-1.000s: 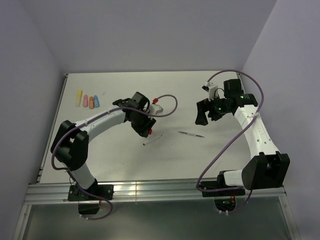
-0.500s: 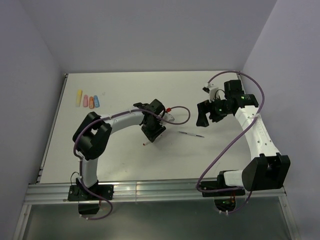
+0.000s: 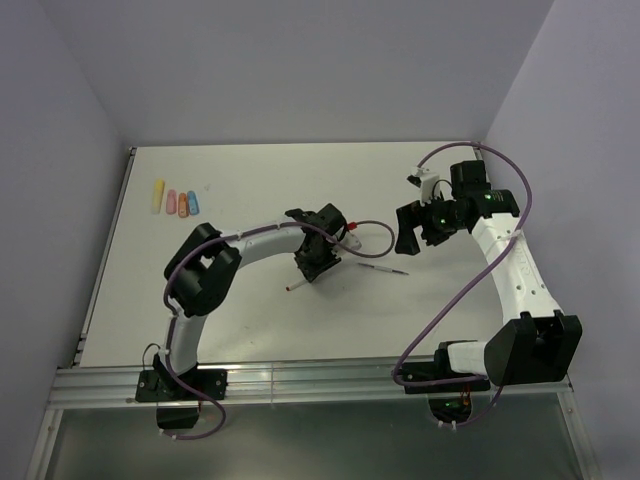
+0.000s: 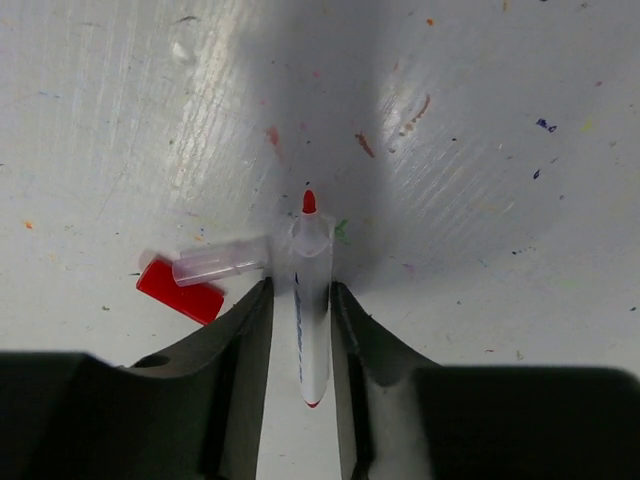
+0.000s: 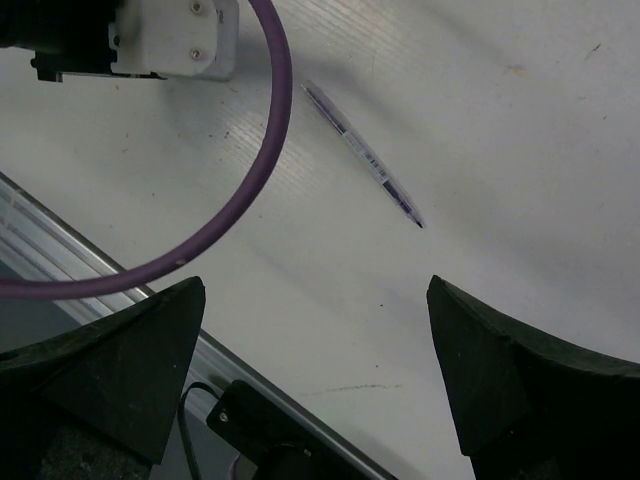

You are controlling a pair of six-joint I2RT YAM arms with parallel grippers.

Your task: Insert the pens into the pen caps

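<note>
A thin white pen (image 4: 312,330) with a red tip lies on the table between my left gripper's fingers. My left gripper (image 4: 301,290) has closed in on its barrel, the jaws close on both sides. A clear pen cap with a red clip (image 4: 200,275) lies touching the left finger. In the top view the left gripper (image 3: 312,268) is at mid-table, with the white pen (image 3: 297,284) sticking out towards the near left. A thin grey pen (image 3: 382,268) lies to its right and also shows in the right wrist view (image 5: 365,155). My right gripper (image 3: 405,232) hangs open and empty above the table.
Yellow (image 3: 157,193), pink (image 3: 171,201), orange (image 3: 183,204) and blue (image 3: 194,203) stubby pens lie in a row at the far left. The left arm's purple cable (image 3: 372,232) loops over the table beside the grey pen. A metal rail (image 3: 300,380) edges the table's near side.
My left arm has swung to the right and its gripper has turned and come over the white pen. The right arm has barely moved.
</note>
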